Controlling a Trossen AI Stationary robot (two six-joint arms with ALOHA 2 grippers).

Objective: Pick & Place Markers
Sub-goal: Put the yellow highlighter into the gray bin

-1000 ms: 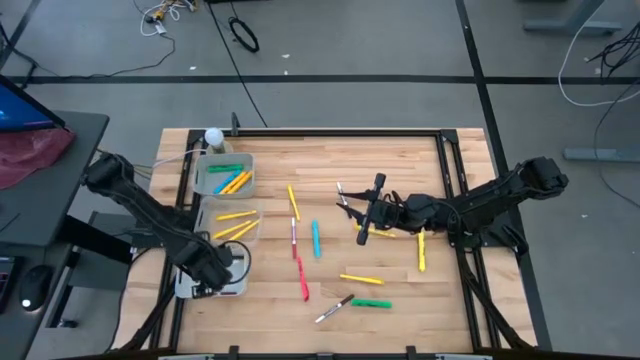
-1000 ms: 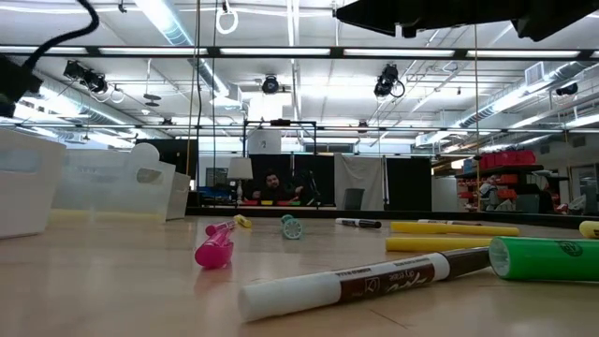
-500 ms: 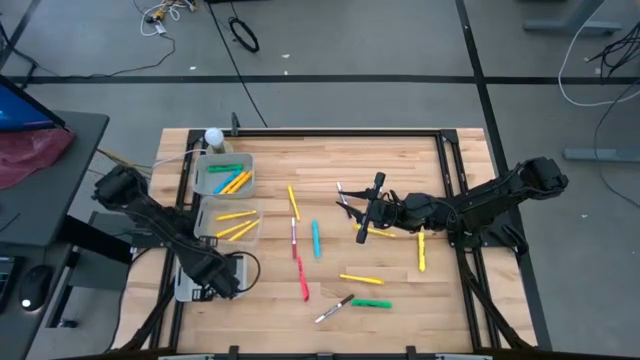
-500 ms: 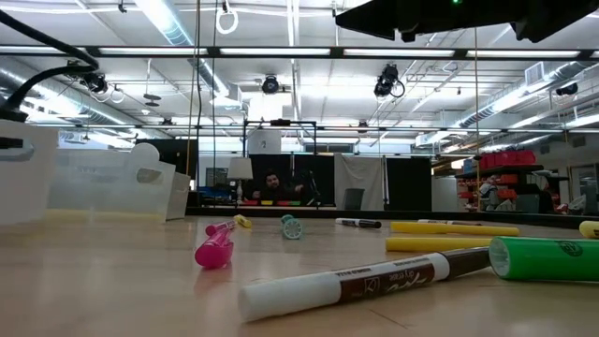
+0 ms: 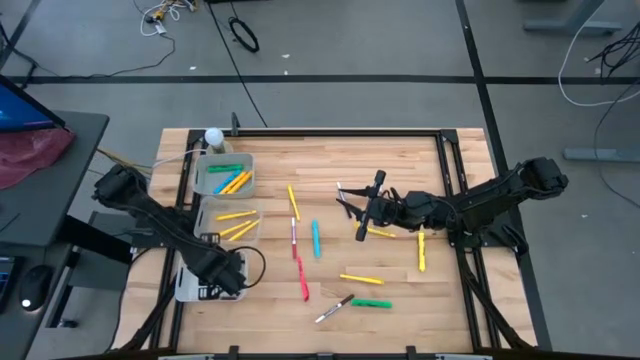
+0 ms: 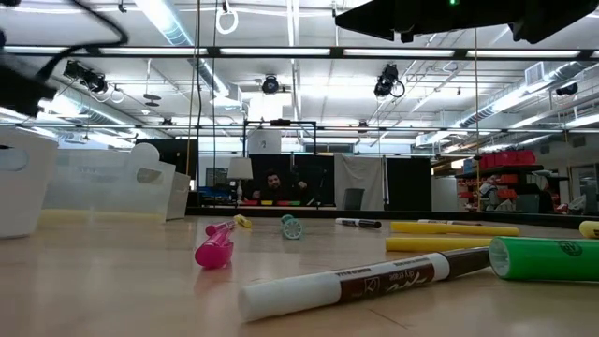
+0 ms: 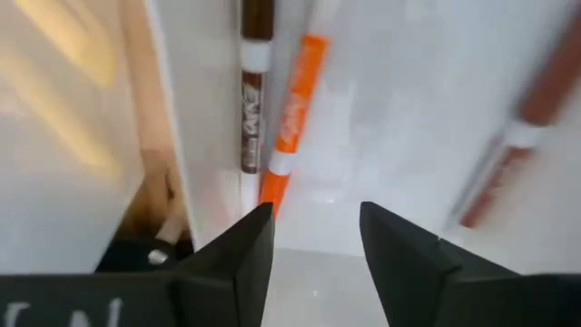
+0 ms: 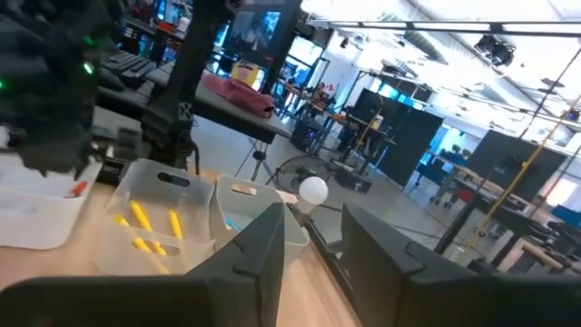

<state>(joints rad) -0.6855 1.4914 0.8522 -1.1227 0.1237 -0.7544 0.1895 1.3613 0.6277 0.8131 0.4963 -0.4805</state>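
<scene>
Markers lie scattered on the wooden table: a yellow marker, a light blue marker, a red marker, a green marker and a white-and-brown marker, which shows close up in the low view. My left gripper hangs open over the white near bin. Its wrist view shows the left gripper above a brown-and-white marker and an orange marker lying on the bin's floor. My right gripper is open and level above mid-table, beside a yellow marker; the right gripper holds nothing.
Two clear bins stand at the table's left: the far bin holds green, blue and orange markers, the middle bin holds yellow ones. A white ball sits at the far-left corner. A black frame edges the table. A person sits far behind.
My left gripper has shifted a little over the near bin, toward the table's right, and its arm's elbow has swung slightly toward the near edge. The markers on the table lie as before.
</scene>
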